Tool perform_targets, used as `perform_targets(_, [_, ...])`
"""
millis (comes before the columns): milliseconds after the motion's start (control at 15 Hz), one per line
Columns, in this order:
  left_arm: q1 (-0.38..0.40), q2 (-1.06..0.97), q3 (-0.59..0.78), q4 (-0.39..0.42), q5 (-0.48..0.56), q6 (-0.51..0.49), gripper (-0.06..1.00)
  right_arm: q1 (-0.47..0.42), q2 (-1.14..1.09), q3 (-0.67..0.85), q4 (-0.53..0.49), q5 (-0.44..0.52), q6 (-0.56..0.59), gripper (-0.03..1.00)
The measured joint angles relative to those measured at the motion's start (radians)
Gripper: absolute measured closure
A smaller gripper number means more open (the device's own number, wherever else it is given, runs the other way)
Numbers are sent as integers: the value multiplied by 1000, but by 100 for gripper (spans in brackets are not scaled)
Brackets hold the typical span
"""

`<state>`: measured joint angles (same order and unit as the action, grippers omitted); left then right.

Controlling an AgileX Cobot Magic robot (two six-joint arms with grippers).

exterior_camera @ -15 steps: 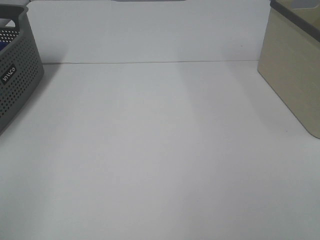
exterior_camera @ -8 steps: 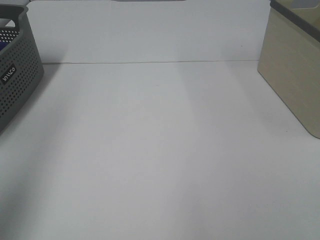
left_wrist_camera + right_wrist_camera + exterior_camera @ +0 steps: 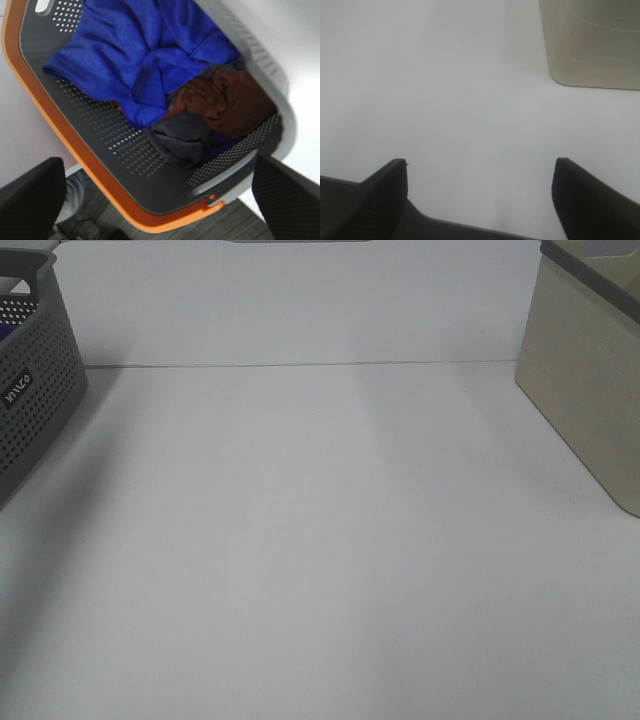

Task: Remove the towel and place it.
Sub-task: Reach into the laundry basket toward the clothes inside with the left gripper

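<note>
The royal-blue towel (image 3: pixel 135 55) lies crumpled in the grey perforated basket (image 3: pixel 95 140), on top of a brown cloth (image 3: pixel 225 100) and a dark grey cloth (image 3: pixel 180 137). My left gripper (image 3: pixel 160 200) hangs open above the basket, its dark fingers (image 3: pixel 32 200) wide apart and empty. In the exterior high view only the basket's corner (image 3: pixel 35 390) shows at the left edge, with a sliver of blue inside. My right gripper (image 3: pixel 480 197) is open and empty over the bare white table. Neither gripper shows in the exterior high view.
A beige bin (image 3: pixel 590 370) with a dark rim stands at the table's right; it also shows in the right wrist view (image 3: pixel 592 42). The white table (image 3: pixel 320 540) runs between basket and bin. The basket has an orange rim (image 3: pixel 55 130) and hangs past the table edge over dark floor.
</note>
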<state>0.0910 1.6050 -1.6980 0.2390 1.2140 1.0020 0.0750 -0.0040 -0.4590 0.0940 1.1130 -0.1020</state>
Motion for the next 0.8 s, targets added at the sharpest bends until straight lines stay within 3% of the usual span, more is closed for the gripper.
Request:
perform_targets(133, [9,94,-69,83,-1,40,-1,0,0,0,0,0,0,19])
perform_targets(400, [82,226,-98,99,-28,100,-1,0,0,0,0,0,0,19])
perform_targets(800, [137,420,-98,103,-271,190,-1,0,0,0,0,0,0,19])
